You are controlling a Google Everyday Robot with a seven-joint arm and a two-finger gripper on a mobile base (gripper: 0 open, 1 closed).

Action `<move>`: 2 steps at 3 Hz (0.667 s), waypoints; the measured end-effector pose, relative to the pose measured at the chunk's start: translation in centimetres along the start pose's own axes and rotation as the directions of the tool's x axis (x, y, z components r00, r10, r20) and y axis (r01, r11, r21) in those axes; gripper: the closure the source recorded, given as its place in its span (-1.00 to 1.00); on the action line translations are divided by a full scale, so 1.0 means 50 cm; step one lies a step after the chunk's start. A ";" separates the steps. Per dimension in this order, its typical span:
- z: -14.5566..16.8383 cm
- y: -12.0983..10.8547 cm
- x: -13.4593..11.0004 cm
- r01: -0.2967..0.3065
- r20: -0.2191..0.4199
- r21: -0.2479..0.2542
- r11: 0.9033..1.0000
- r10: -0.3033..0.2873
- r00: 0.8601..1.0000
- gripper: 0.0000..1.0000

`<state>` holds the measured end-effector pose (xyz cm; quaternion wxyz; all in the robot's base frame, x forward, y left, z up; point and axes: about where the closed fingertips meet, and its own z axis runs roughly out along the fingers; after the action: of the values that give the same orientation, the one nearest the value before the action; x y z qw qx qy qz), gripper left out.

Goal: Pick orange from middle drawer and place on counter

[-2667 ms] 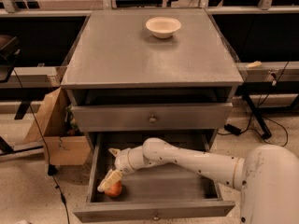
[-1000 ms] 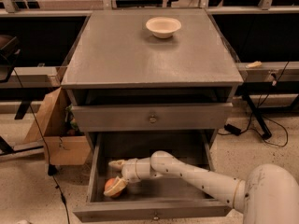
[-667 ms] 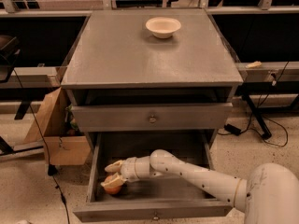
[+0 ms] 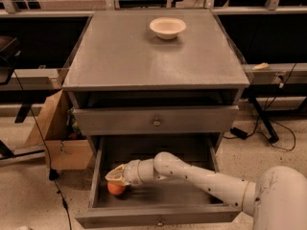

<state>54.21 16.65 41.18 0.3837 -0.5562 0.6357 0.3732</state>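
Open middle drawer [image 4: 153,201], left side: gripper [image 4: 116,176] right atop the orange [image 4: 115,189].

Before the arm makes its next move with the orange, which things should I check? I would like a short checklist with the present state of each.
1. Middle drawer pulled open: ok.
2. Orange in view, on the drawer floor near the front left corner: ok.
3. Pincer placed directly over the orange, covering its top: ok.
4. Firm hold on the orange: cannot tell.
5. Bare counter to set the fruit on, in front of the bowl: ok.
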 end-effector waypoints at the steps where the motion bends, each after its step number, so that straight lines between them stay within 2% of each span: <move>1: -0.002 0.001 -0.007 0.000 0.000 0.000 1.000 0.000 1.000 0.10; 2: 0.000 0.001 -0.004 -0.002 -0.001 -0.006 1.000 0.002 1.000 -0.37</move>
<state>54.17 16.75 41.36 0.3813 -0.5570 0.6355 0.3749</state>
